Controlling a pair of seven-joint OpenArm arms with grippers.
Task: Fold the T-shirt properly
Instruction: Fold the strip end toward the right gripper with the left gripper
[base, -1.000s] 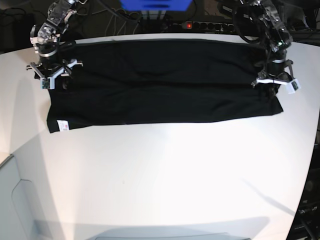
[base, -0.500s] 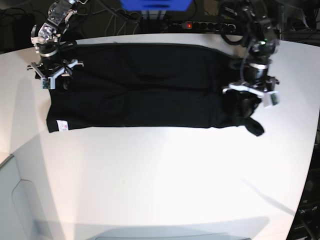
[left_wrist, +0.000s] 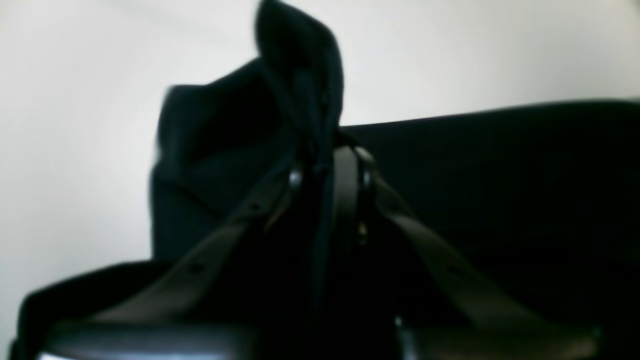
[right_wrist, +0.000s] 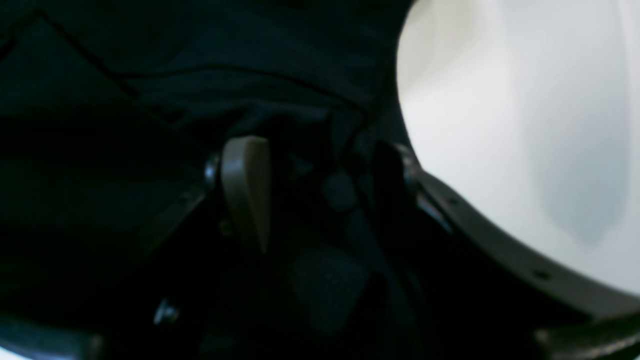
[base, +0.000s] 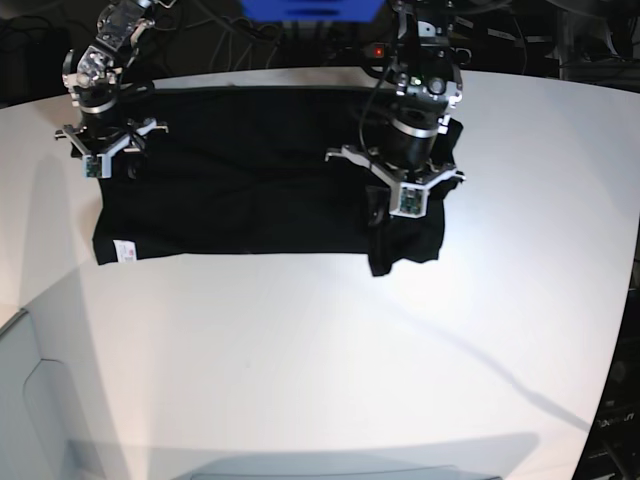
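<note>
The black T-shirt (base: 240, 190) lies spread on the white table (base: 320, 360), a small white tag (base: 125, 252) at its near left corner. My left gripper (base: 393, 205) hangs over the shirt's middle, shut on the shirt's right end, which is doubled over and droops down to the near hem. In the left wrist view its fingertips (left_wrist: 325, 155) pinch a bunch of black cloth (left_wrist: 300, 75) that stands up above them. My right gripper (base: 105, 160) sits at the middle of the shirt's left edge. It stands open (right_wrist: 320, 170), with dark cloth (right_wrist: 225, 75) under and between its fingers.
A power strip with a red light (base: 375, 50), cables and a blue object (base: 310, 8) lie beyond the table's far edge. A grey surface (base: 20, 400) adjoins the table at the near left.
My left gripper has carried the shirt's right end leftwards, from the table's right side to over the shirt's middle, folding that end over. The right arm has stayed put.
</note>
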